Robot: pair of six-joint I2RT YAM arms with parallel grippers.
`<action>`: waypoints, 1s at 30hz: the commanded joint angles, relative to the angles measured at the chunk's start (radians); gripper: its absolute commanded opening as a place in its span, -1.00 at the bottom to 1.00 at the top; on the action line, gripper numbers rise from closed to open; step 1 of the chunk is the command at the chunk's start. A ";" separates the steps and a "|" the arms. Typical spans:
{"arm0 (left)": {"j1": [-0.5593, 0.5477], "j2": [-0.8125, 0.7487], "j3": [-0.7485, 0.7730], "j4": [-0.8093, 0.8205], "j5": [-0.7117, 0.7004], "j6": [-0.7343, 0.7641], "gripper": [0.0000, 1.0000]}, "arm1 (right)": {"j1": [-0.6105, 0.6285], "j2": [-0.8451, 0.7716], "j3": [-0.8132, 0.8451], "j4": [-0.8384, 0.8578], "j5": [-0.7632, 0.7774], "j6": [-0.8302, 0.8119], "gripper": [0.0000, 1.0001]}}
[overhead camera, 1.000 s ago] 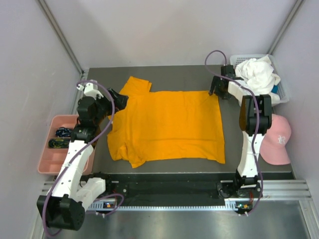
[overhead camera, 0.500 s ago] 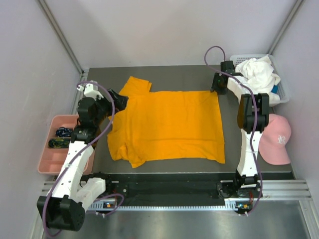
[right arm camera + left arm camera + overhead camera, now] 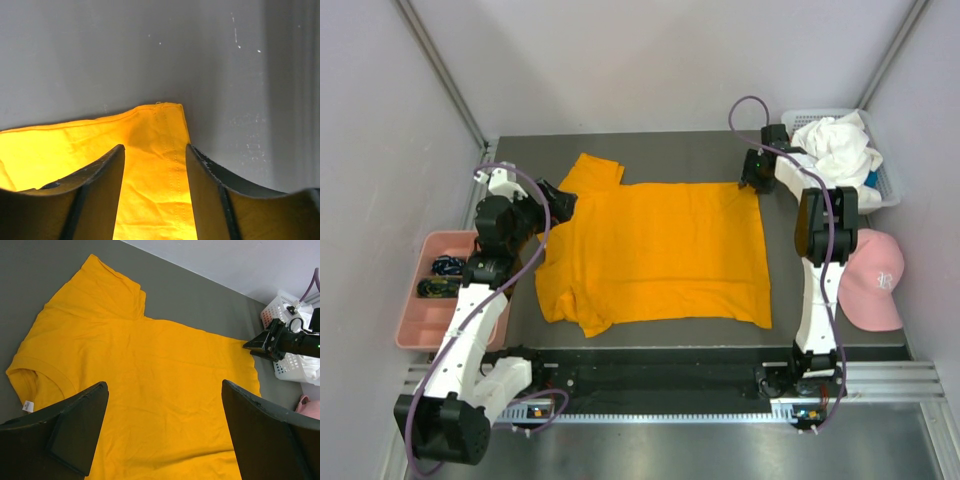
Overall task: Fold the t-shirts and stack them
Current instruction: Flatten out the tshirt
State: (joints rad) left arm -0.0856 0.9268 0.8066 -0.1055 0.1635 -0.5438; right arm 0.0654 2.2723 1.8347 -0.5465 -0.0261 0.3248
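The orange t-shirt (image 3: 655,250) lies spread flat on the dark table, collar to the left and hem to the right. My left gripper (image 3: 560,203) hovers at the collar side, open and empty, looking across the shirt (image 3: 150,365) between its wide-apart fingers (image 3: 80,425). My right gripper (image 3: 752,180) is open at the shirt's far right hem corner (image 3: 160,120), one finger on each side of the cloth, not closed on it. It also shows in the left wrist view (image 3: 262,342). The white t-shirt (image 3: 838,148) lies crumpled in a basket.
A white basket (image 3: 890,190) stands at the back right corner. A pink cap (image 3: 875,280) lies on the right edge. A pink tray (image 3: 420,320) with small items sits left of the table. Walls close in the back and both sides.
My right wrist has shifted slightly at the shirt's far right corner. The left arm and the shirt have not moved.
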 commanded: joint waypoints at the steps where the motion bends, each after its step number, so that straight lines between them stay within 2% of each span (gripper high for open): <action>1: 0.000 -0.017 0.006 0.041 -0.009 0.018 0.98 | -0.007 -0.013 0.037 -0.009 0.023 -0.013 0.10; 7: 0.000 -0.022 -0.001 0.035 -0.016 0.021 0.98 | -0.012 0.004 0.093 -0.038 0.080 -0.043 0.13; 23: 0.000 -0.016 -0.004 0.041 -0.025 0.021 0.98 | -0.026 0.099 0.192 -0.110 0.029 -0.055 0.12; 30: 0.000 -0.023 -0.006 0.033 -0.030 0.021 0.98 | -0.027 0.101 0.198 -0.122 -0.037 -0.058 0.00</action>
State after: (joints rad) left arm -0.0856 0.9245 0.8032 -0.1059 0.1406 -0.5320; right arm 0.0490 2.3596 1.9961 -0.6456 -0.0147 0.2790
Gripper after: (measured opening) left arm 0.990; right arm 0.513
